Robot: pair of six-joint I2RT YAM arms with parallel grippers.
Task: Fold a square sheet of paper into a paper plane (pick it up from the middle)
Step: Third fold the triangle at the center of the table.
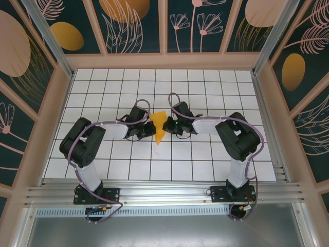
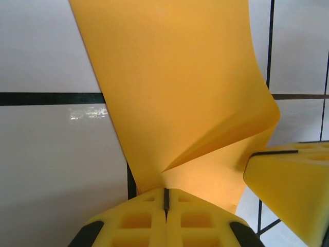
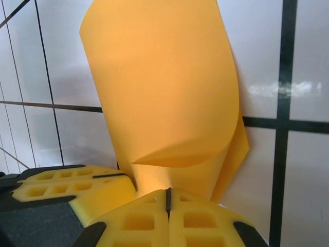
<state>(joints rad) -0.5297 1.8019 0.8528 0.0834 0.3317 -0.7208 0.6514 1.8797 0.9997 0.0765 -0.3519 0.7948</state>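
Gridded bench (image 1: 205, 154) spreads open to its walled edges around the square sheet of paper (image 1: 160, 126), which we see curled mid-bench, our left hand (image 1: 146, 128) and right hand (image 1: 168, 126) each clenched on it from either side.

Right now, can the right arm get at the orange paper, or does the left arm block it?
Probably yes. The right end effector looks shut on the orange paper, and the left end effector pinches the same sheet beside it, not across its path.
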